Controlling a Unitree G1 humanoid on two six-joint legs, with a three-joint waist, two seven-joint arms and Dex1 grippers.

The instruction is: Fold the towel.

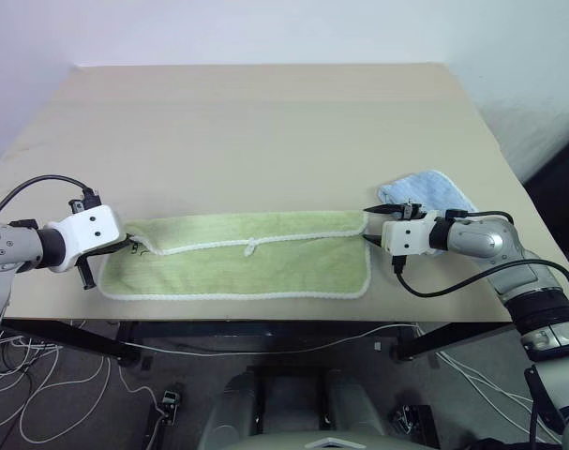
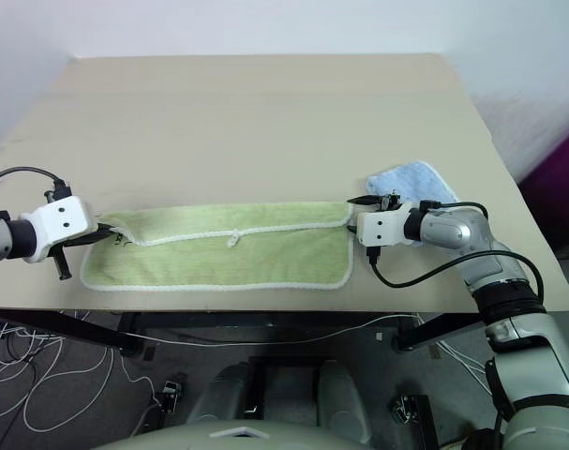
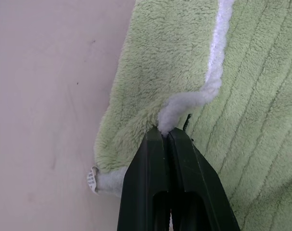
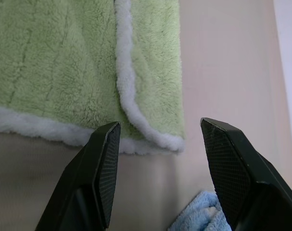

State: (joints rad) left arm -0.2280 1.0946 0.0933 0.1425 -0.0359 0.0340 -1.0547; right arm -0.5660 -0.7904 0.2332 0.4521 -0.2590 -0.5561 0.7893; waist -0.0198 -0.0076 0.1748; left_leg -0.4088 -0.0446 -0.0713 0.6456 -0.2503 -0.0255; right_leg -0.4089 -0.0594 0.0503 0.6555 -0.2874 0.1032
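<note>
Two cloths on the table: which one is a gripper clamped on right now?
The green towel: the left gripper pinches its white edging. The blue cloth lies untouched beside the open right gripper.

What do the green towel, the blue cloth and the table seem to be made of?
Towel: looks like soft terry, fuzzy ribbed pile with white stitched edging.
Blue cloth: probably similar fluffy terry.
Table: smooth matte beige top, perhaps laminate or wood; uncertain.

Fluffy terry towel (image 1: 237,267), matt smooth table (image 1: 265,131)
</note>
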